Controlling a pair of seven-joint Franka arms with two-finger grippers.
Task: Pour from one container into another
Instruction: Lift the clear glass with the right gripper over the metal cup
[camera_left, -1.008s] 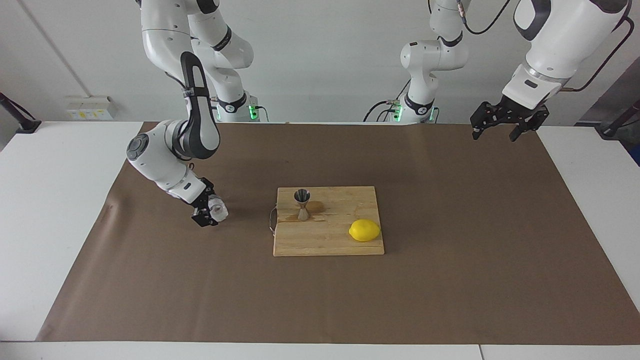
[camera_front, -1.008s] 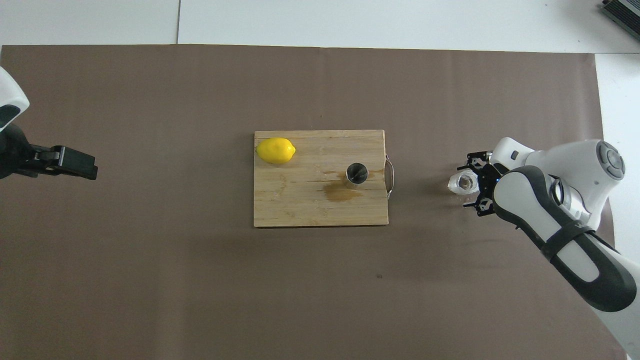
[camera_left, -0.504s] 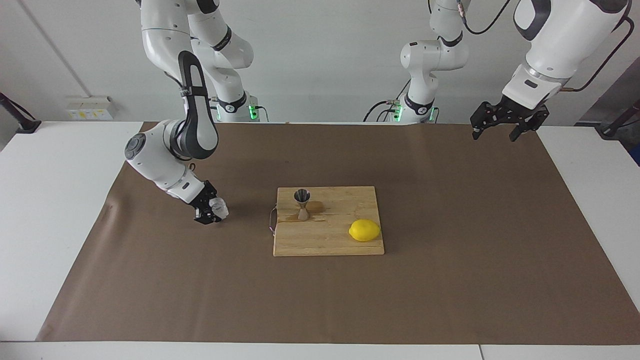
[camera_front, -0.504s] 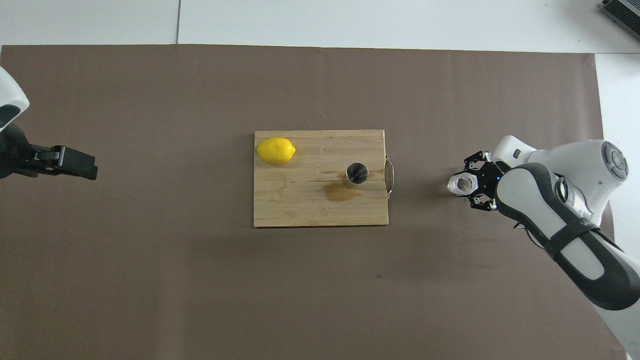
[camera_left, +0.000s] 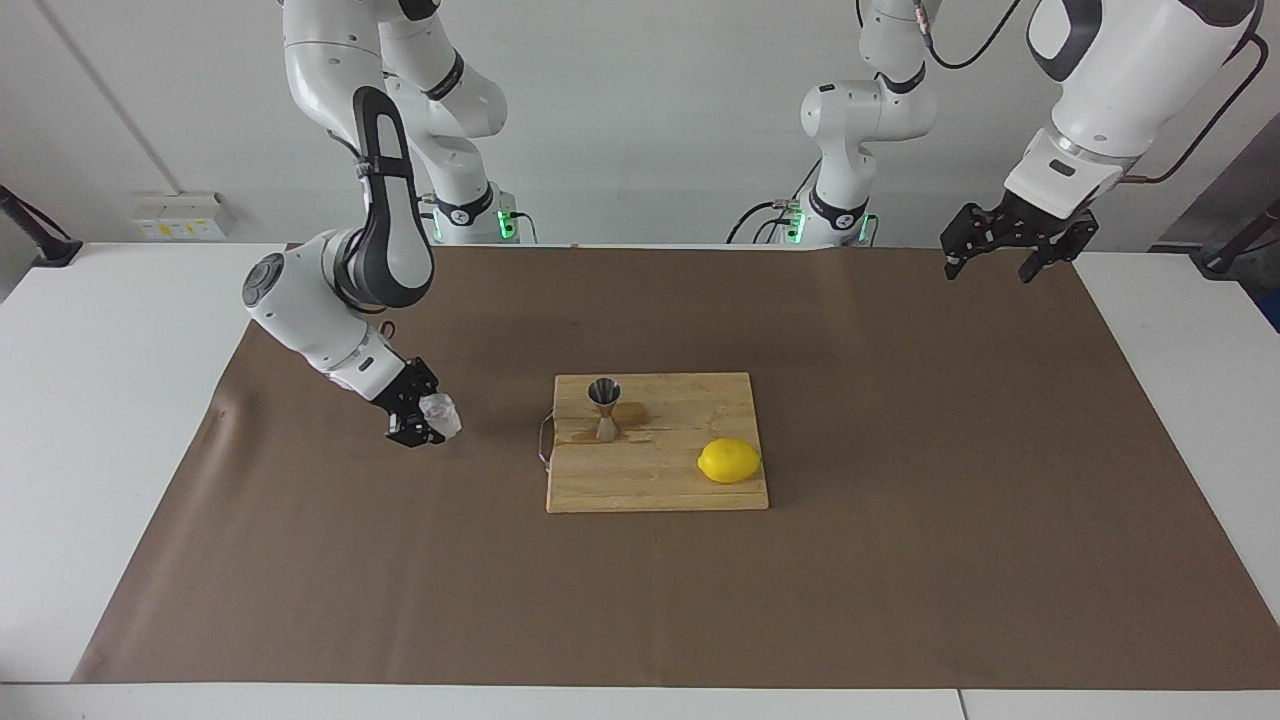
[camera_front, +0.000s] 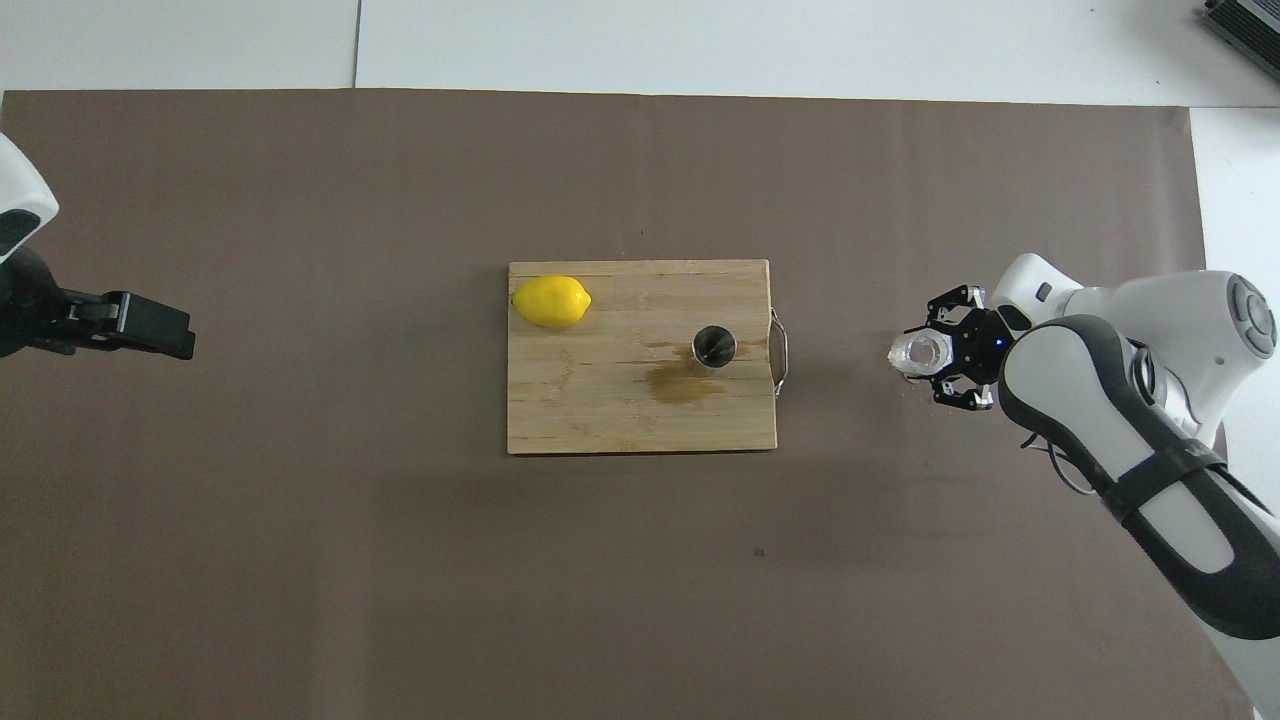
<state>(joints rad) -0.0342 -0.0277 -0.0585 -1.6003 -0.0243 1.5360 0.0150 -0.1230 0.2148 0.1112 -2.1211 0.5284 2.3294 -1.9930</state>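
The right hand (camera_left: 428, 419) is closed on the small squat clear faceted glass cup (camera_left: 440, 414), held tilted just above the brown paper-covered counter (camera_left: 900, 560) toward the right arm's end, well apart from the rectangular wooden cutting board (camera_left: 660, 475) at the counter's centre. The small shiny steel hourglass-shaped jigger (camera_left: 604, 408) stands upright on the board near its edge facing the right arm, beside a brown wet stain (camera_front: 680, 383), with the yellow lemon (camera_left: 729, 461) on the board's corner away from the robots toward the left arm's end. The left hand (camera_left: 1005, 245) waits with fingers apart, holding nothing, high over the middle of the counter's left arm's end.
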